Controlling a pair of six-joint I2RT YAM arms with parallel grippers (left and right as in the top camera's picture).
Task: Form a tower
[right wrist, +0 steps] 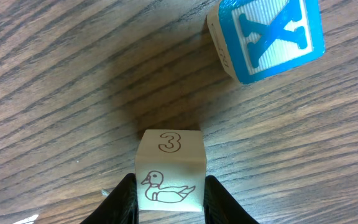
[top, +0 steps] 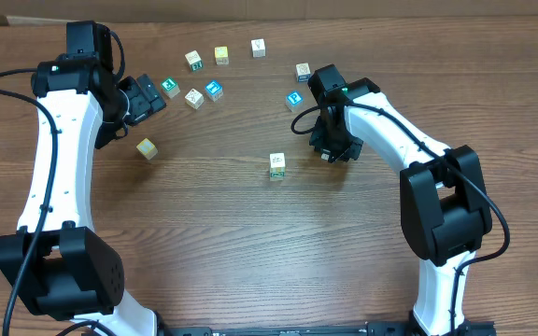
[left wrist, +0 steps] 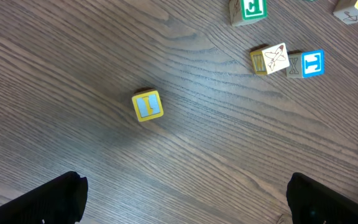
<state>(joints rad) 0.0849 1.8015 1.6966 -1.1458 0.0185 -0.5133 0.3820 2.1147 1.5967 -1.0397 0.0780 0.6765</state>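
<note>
One tower [top: 277,165] stands on the counter [top: 250,252]; how many cubes it holds cannot be told from above. There are ten single cubes [top: 221,55] besides. Four are strung near the far edge, and three cluster just inward of them toward the left edge. A lone blue cube [top: 294,98] sits right of centre, and a yellow cube [top: 147,147] is nearer the left edge. One duck cube [right wrist: 169,165] sits between the fingers of the right tool [right wrist: 169,202]. Two arms are in view, the left arm [top: 63,159] and the right arm [top: 395,135]. There are two tools, counting the left tool [top: 148,98].
</note>
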